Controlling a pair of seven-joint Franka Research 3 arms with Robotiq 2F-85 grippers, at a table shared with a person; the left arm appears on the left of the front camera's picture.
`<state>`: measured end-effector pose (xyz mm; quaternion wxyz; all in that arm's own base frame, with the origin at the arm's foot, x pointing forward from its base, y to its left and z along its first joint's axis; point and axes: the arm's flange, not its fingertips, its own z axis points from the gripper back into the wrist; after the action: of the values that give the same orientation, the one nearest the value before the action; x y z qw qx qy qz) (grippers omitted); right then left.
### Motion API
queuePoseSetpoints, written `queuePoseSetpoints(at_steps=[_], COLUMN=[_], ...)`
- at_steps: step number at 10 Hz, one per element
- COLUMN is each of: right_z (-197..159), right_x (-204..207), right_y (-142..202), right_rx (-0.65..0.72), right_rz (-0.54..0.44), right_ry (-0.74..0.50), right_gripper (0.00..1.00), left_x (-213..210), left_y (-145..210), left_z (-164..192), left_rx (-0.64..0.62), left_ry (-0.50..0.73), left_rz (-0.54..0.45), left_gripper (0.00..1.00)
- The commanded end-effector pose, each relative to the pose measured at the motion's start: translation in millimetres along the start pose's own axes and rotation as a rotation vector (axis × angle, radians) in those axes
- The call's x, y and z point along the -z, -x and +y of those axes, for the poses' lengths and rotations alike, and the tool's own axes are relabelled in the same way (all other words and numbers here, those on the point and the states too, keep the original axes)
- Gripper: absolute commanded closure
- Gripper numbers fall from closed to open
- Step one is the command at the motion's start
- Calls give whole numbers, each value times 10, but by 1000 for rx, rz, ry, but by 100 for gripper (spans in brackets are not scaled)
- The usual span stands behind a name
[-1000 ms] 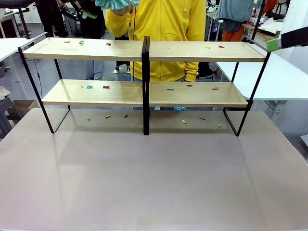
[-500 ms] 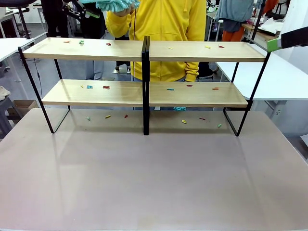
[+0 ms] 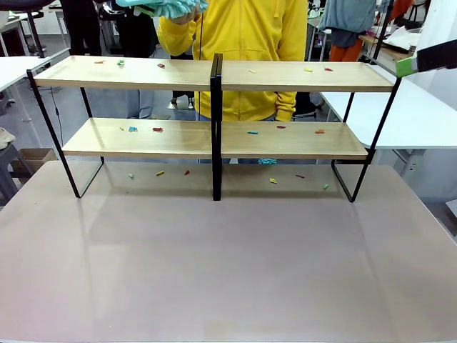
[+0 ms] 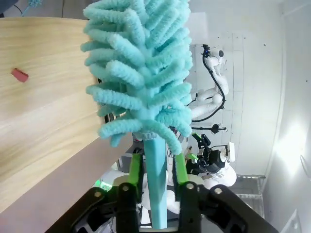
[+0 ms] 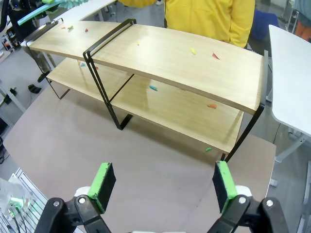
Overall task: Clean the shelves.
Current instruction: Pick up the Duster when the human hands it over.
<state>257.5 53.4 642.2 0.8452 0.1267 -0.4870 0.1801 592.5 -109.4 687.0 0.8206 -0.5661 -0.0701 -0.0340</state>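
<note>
Looking at your left gripper (image 4: 156,165): the fingers are clamped on the handle of the teal duster (image 4: 141,73), up above the left half of the shelves (image 3: 285,76). Your right gripper (image 5: 164,187) hangs in front of the shelves, fingers wide apart. The shelves stand on the tabletop (image 3: 228,271), with coloured scraps (image 3: 158,129) on both boards and underneath. A person (image 3: 243,43) stands just behind the shelves.

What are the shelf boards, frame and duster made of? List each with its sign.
Shelf boards: light wood or wood-look laminate, matte; straight grain lines show.
Frame: thin black metal, likely painted; slim bars.
Duster: teal chenille-like fibre, fuzzy loops; its handle looks smooth plastic.
</note>
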Motion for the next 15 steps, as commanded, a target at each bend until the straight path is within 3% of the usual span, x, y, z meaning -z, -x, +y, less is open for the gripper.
queuePoseSetpoints(at_steps=[1,6,7,9,10,12,13,15], right_z=[-9,-9,-9,-9,-9,-9,-9,-9], right_x=[-2,-2,-2,-2,-2,-2,-2,-2], right_y=[1,1,1,1,1,1,1,1], right_rx=[-3,-3,-3,-3,-3,-3,-3,-3], right_rz=[2,2,2,2,2,2,2,2], right_ry=[-9,-9,-9,-9,-9,-9,-9,-9], right_gripper=[0,0,0,0,0,0,0,0], left_x=[-16,-81,-212,-1042,-1568,-2514,-2985,-3477], left_y=[96,163,291,953,1298,1927,2215,2582], left_z=[20,15,-32,-50,-12,171,425,888], left_rx=[40,65,88,209,267,400,466,528], left_ry=[26,37,49,44,71,102,105,153], left_rz=[-13,-4,44,248,270,217,213,181], left_gripper=[100,100,100,100,100,100,100,100])
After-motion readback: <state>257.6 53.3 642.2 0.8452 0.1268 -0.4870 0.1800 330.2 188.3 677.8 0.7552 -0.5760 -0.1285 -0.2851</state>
